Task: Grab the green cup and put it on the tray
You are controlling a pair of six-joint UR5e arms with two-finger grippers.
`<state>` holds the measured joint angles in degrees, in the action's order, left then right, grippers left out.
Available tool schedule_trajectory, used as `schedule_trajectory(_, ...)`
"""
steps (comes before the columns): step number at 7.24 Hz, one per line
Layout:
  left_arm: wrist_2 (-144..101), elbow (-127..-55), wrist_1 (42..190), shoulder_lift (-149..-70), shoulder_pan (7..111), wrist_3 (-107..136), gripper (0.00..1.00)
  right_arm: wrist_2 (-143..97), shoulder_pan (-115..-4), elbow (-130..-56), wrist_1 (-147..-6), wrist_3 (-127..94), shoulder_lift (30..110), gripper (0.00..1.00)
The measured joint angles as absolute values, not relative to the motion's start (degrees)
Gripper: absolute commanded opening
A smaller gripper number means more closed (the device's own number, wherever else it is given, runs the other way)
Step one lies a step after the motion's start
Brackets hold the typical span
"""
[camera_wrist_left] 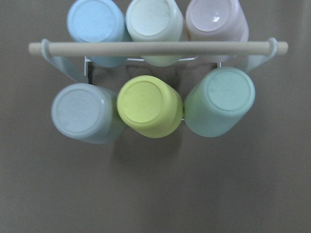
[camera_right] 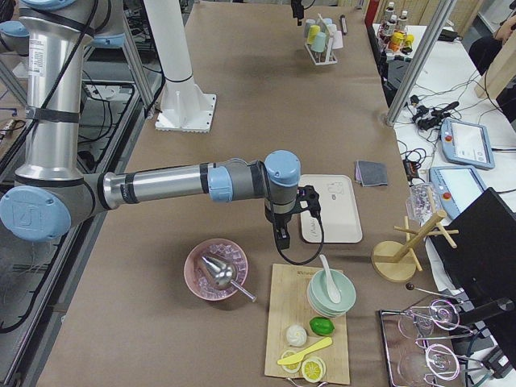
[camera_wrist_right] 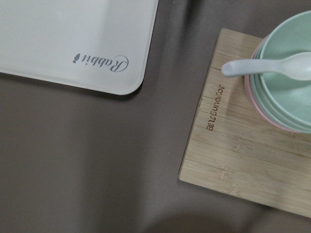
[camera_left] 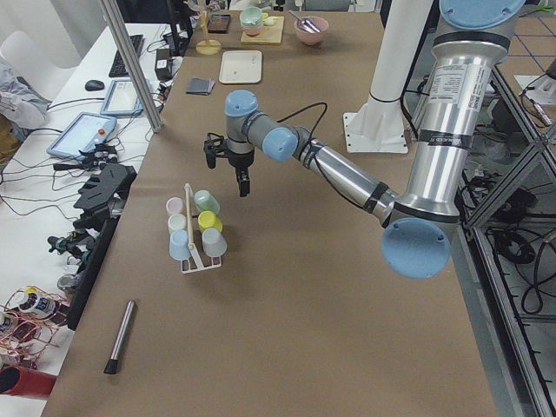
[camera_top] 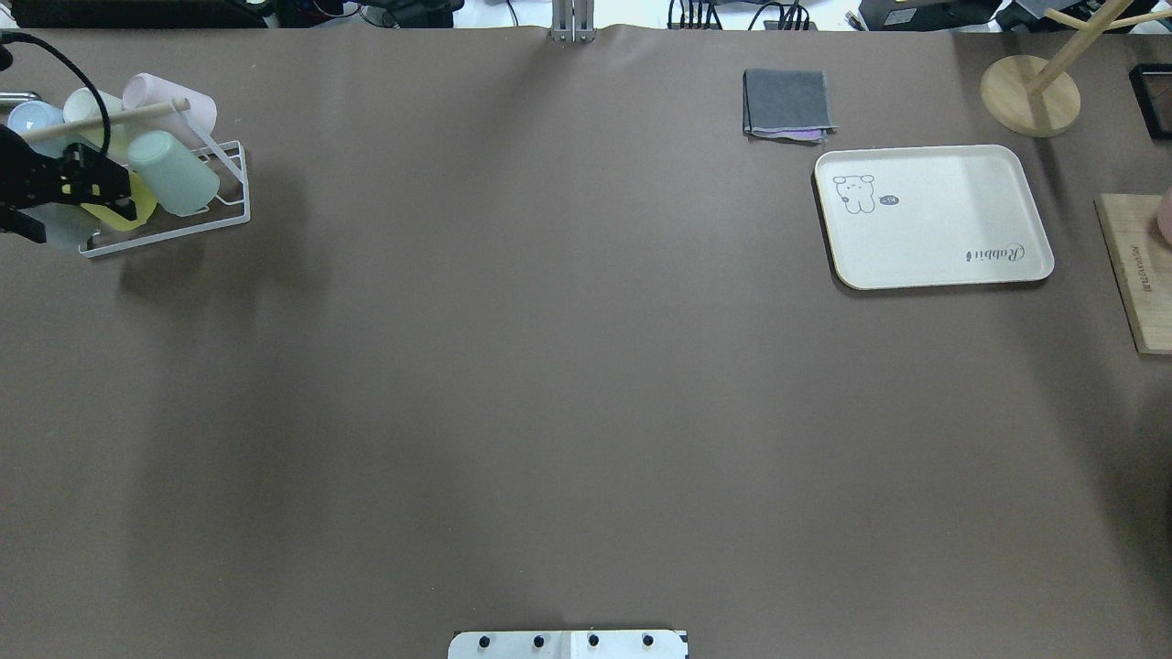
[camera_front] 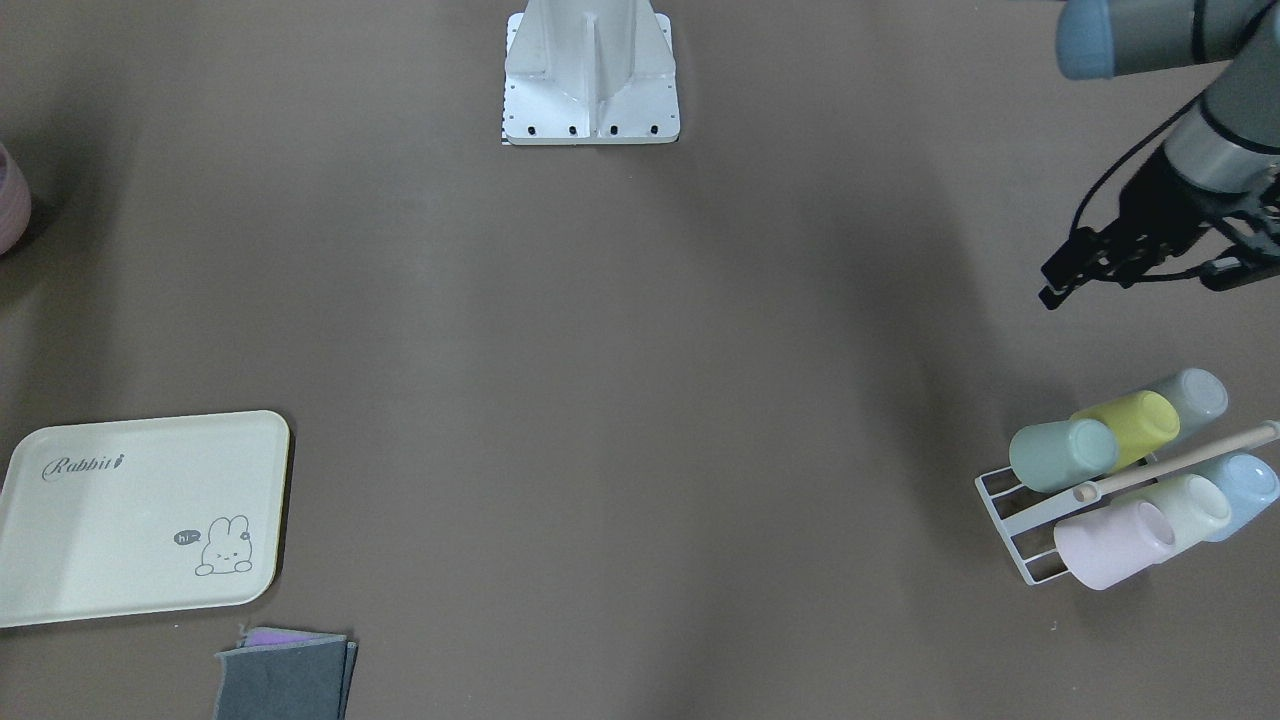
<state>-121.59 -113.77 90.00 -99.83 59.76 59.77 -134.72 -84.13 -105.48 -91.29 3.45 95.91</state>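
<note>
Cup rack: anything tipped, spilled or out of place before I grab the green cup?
Nothing stands out. All six cups sit bottoms-out on the rack, three per row; the green cup is at the end of its row, beside the yellow cup. The tray lies flat and bare.

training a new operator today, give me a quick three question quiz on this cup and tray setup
1. True or false: the green cup already stands on the tray.
2. Where does the green cup sit in the wire rack? A) at an end of its row B) in the middle of its row C) alone in its row
3. How many cups does the rack hold in all?
Key: 1 false; 2 A; 3 six
</note>
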Motion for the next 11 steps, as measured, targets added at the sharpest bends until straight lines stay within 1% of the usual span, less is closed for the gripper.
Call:
schedule_trajectory(1, -115.5, -115.3, 90.3, -100.2, 54.4, 65.6, 0.99, -134.8, -83.8, -102.5, -91.2, 1.8, 93.0, 1.0)
schedule_trajectory(2, -108.4, -116.7, 90.6, -100.4, 49.3, 70.5, 0.99, -134.8, -83.0, -97.5, -89.8, 0.1, 89.3, 1.0)
schedule_trajectory(3, -101.3, -118.0, 90.8, -100.3, 45.3, 73.7, 0.99, -134.7, -82.0, -91.9, -85.5, -2.0, 86.3, 1.0)
schedule_trajectory(5, -91.0, -120.0, 90.9, -99.7, 41.3, 76.1, 0.99, -134.2, -77.8, -80.5, -70.6, -11.6, 81.8, 1.0)
schedule_trajectory(7, -80.0, -120.3, 90.9, -97.5, 36.5, 79.6, 0.99, -132.1, -73.0, -75.6, -64.9, -17.3, 78.3, 0.99)
schedule_trajectory(9, -70.0, -119.7, 91.3, -95.2, 31.9, 84.3, 0.99, -128.4, -69.7, -70.9, -60.0, -18.3, 77.2, 0.99)
schedule_trajectory(10, -64.2, -118.2, 92.9, -94.0, 29.6, 87.1, 0.99, -127.7, -68.9, -69.1, -57.7, -18.5, 76.9, 0.97)
schedule_trajectory(11, -58.8, -115.4, 96.2, -93.2, 27.8, 89.2, 0.98, -127.4, -68.4, -68.3, -56.5, -18.6, 76.6, 0.91)
